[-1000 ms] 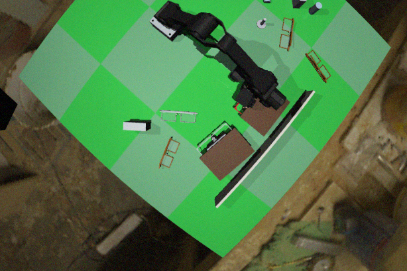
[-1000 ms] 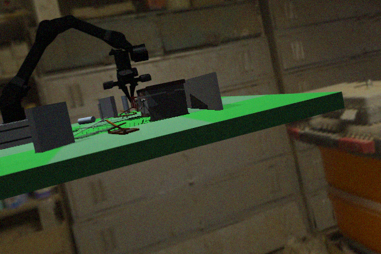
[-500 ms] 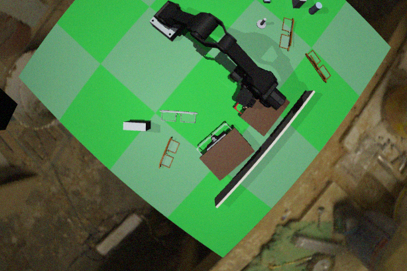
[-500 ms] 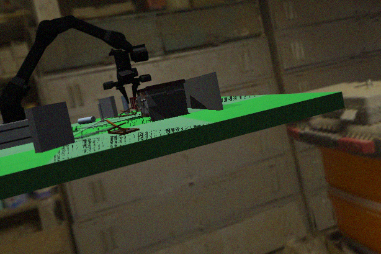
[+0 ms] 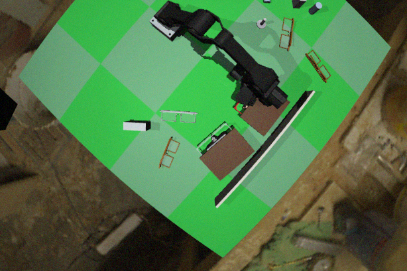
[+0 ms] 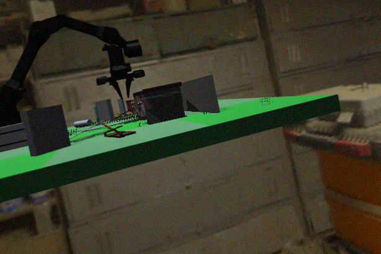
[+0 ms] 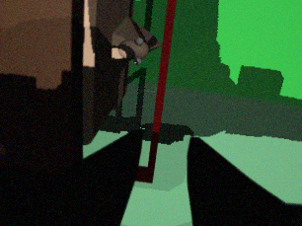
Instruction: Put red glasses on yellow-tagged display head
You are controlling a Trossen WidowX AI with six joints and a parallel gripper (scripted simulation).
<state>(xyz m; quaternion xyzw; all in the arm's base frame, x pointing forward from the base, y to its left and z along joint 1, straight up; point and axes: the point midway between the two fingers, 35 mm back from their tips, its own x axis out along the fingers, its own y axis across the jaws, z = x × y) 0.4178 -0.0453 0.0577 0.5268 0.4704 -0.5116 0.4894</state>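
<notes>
Two parted end effector (image 6: 125, 97) (image 7: 165, 142) fingertips show in exterior and wrist, hidden from top.
</notes>
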